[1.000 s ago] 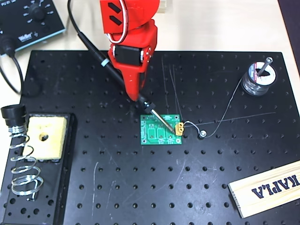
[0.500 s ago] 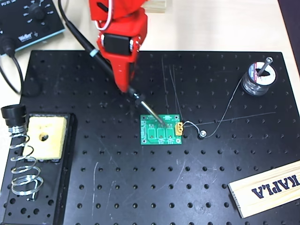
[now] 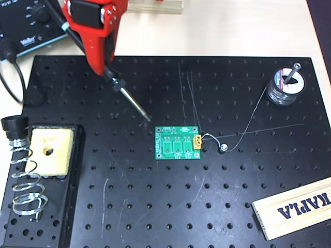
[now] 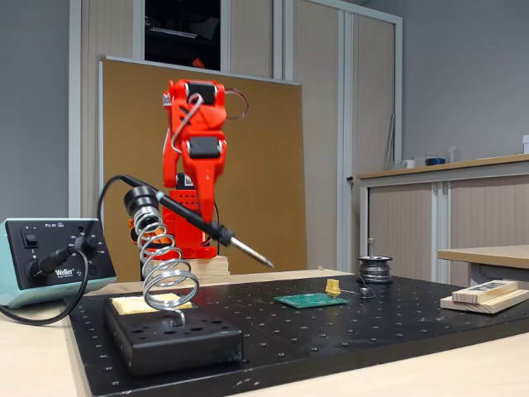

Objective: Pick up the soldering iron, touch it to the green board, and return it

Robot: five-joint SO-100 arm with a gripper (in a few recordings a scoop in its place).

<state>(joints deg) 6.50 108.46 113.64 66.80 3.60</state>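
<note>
My fingers are hard to make out overhead, merged into one red wedge, and my upper arm is cut off at the top edge; still, my gripper (image 3: pixel 106 66) is closed around the iron (image 3: pixel 124 94). In the fixed view I stand tall and reach down, the iron (image 4: pixel 216 232) lifted clear of the plate (image 4: pixel 347 327), tip slanting down. Overhead the tip points toward five o'clock, stopping near but apart from the board (image 3: pixel 178 142), which lies flat at mid-plate

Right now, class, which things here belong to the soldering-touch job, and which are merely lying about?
Job:
soldering iron, held in the gripper
green board
coiled spring holder

Lying about:
yellow sponge
solder spool
wooden block
</note>
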